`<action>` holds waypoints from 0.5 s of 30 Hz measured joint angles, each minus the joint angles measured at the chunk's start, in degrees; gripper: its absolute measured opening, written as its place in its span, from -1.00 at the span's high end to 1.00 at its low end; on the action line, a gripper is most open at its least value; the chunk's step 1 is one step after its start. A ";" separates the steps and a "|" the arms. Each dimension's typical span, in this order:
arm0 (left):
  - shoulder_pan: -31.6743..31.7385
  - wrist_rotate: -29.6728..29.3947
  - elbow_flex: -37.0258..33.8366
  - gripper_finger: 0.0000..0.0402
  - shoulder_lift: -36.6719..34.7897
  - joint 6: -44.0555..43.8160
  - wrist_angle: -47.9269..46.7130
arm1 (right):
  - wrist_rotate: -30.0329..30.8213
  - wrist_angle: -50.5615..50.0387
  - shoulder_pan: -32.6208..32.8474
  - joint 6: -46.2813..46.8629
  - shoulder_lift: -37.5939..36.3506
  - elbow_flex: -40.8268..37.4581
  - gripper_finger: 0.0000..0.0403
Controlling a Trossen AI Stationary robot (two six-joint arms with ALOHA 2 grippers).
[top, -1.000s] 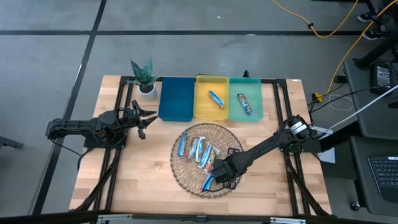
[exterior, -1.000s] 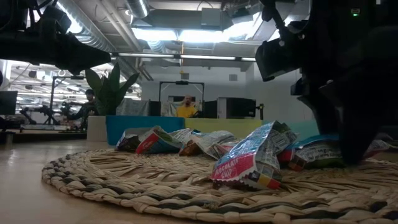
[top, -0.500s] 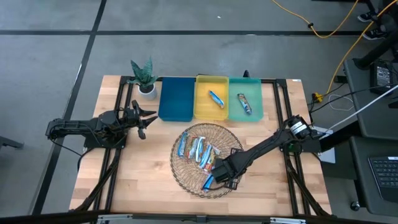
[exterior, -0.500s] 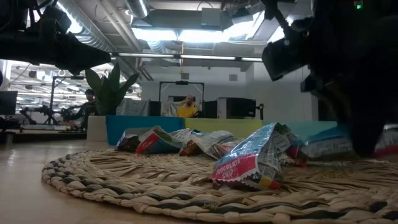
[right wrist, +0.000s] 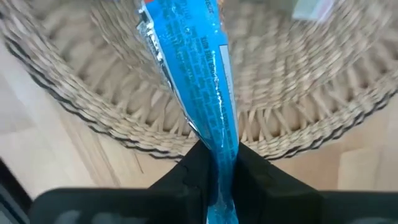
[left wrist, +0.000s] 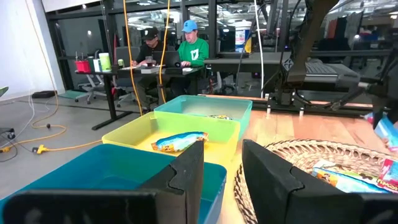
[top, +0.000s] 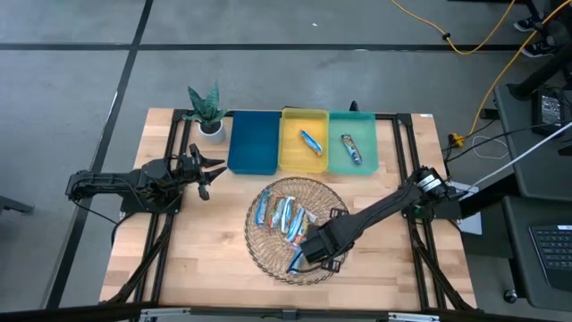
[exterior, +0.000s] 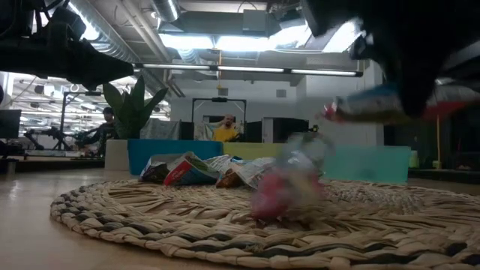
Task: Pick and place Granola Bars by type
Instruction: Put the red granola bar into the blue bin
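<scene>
The right gripper [top: 304, 257] pinches 1 glossy blue crinkled bar [right wrist: 193, 68] above the round woven wicker basket [top: 268, 259], while the left gripper [top: 207, 173], its fingers slightly parted, waits beside the smooth blue tray [top: 253, 143].

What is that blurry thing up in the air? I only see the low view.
Observer: A blue granola bar, pinched near its middle by the right gripper.
Operator: Is it off the basket?
Observer: Yes, it hangs above the wicker basket, near its front edge.
Operator: Are the trays empty?
Observer: The yellow tray and the green tray hold one bar each; the blue tray shows none.
Operator: And the other arm?
Observer: The left gripper waits beside the potted plant.
</scene>
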 joint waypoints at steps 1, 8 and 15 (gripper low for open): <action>0.02 0.00 0.00 0.48 0.00 0.00 0.00 | 0.12 -0.48 -0.02 0.03 0.00 0.95 0.74; 0.02 0.00 0.02 0.48 0.00 0.00 0.00 | 0.13 -1.01 -1.35 0.63 -0.70 6.51 0.74; 0.00 0.00 0.02 0.48 0.00 0.00 0.00 | 5.61 0.80 -3.81 1.57 -3.46 8.70 0.74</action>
